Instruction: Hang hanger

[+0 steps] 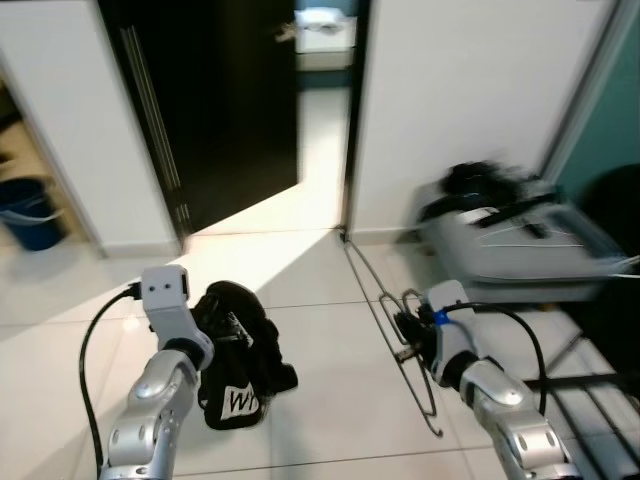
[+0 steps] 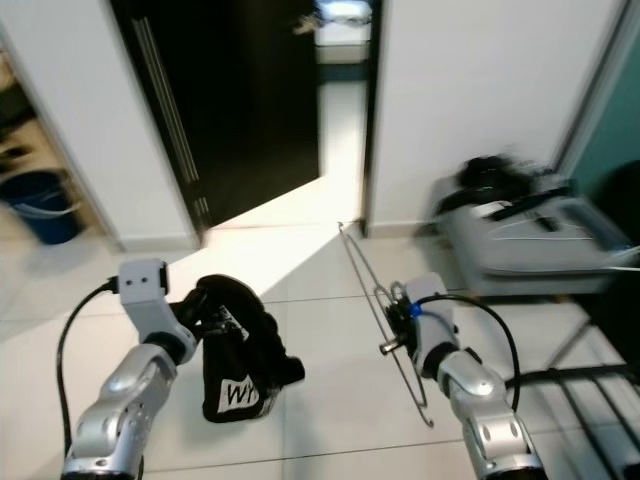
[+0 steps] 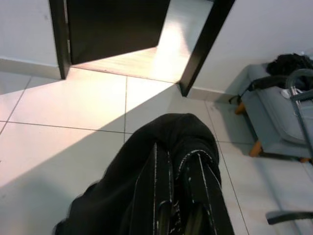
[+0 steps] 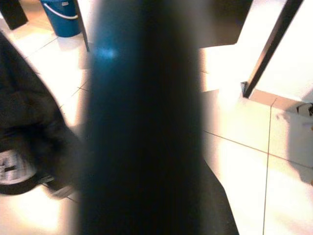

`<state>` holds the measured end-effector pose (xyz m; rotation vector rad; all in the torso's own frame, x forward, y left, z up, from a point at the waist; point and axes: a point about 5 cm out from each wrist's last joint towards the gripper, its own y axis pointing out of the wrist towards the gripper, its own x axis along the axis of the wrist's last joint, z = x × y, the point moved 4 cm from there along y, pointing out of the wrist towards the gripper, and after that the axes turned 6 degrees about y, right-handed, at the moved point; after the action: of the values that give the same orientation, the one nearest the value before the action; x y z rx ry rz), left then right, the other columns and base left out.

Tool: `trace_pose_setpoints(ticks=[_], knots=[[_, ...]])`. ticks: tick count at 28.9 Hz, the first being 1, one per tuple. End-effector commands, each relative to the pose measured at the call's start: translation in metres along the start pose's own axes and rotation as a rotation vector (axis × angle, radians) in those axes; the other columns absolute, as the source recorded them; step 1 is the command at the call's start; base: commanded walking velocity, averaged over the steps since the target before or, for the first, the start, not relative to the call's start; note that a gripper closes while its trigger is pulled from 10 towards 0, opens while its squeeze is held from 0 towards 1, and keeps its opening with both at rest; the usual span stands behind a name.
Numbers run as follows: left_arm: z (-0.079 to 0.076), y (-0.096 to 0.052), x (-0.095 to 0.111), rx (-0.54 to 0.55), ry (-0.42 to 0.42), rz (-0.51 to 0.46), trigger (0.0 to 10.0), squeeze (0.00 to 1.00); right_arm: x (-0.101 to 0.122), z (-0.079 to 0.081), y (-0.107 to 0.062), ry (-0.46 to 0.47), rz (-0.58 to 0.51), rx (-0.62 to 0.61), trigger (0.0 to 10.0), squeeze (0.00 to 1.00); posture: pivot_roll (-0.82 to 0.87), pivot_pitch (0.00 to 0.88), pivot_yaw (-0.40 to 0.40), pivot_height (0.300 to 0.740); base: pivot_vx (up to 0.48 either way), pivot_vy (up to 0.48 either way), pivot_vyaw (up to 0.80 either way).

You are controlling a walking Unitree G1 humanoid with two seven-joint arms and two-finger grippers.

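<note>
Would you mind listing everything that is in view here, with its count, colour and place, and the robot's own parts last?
wire hanger: one, thin metal, held by the right gripper, slanting over the floor toward the door frame.
black garment: one, black with a white print, bunched up in the left gripper.
bucket: one, blue, on the floor at far left.
door: one, black, standing open.
grey seat: one, grey, against the wall on the right, dark clothing piled on it.
floor: white tiles, a sunlit patch by the doorway.
left gripper: one, black fingers on a silver arm, closed on the garment.
right gripper: one, on a silver arm, holding the hanger.
</note>
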<state>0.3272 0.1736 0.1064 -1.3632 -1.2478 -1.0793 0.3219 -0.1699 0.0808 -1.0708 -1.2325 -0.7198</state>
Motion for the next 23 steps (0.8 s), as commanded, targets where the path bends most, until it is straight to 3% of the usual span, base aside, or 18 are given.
trace_pose_setpoints(ticks=[1, 5, 10, 14, 18, 23], knots=[[0.007, -0.004, 0.005, 0.011, 0.008, -0.012, 10.0, 0.00, 0.011, 0.005, 0.002, 0.036, -0.042, 0.022, 10.0, 0.00, -0.07, 0.000, -0.019, 0.740, 0.000, 0.000, 0.74], [0.011, -0.008, 0.006, 0.020, -0.009, -0.018, 10.0, 0.00, 0.013, 0.008, 0.006, 0.042, -0.039, 0.040, 10.0, 0.00, -0.07, 0.000, -0.035, 0.740, 0.000, 0.000, 0.74], [0.002, -0.005, 0.008, 0.005, -0.045, -0.035, 10.0, 0.00, 0.015, 0.005, 0.009, 0.062, -0.036, 0.054, 10.0, 0.00, -0.10, 0.000, -0.036, 0.740, 0.000, 0.000, 0.74], [-0.005, -0.004, 0.005, -0.016, 0.038, -0.018, 10.0, 0.00, 0.011, 0.009, 0.012, 0.031, -0.024, 0.053, 10.0, 0.00, -0.10, 0.000, -0.033, 0.740, 0.000, 0.000, 0.73], [0.005, -0.007, 0.000, -0.001, 0.010, 0.007, 10.0, 0.00, 0.009, 0.009, 0.011, 0.036, -0.014, 0.049, 10.0, 0.00, -0.09, 0.000, -0.020, 0.740, 0.000, 0.000, 0.73], [-0.007, -0.008, 0.008, -0.050, 0.061, -0.026, 10.0, 0.00, 0.007, 0.008, 0.006, 0.025, -0.006, 0.051, 10.0, 0.00, -0.12, 0.000, -0.002, 0.740, 0.000, 0.000, 0.74]])
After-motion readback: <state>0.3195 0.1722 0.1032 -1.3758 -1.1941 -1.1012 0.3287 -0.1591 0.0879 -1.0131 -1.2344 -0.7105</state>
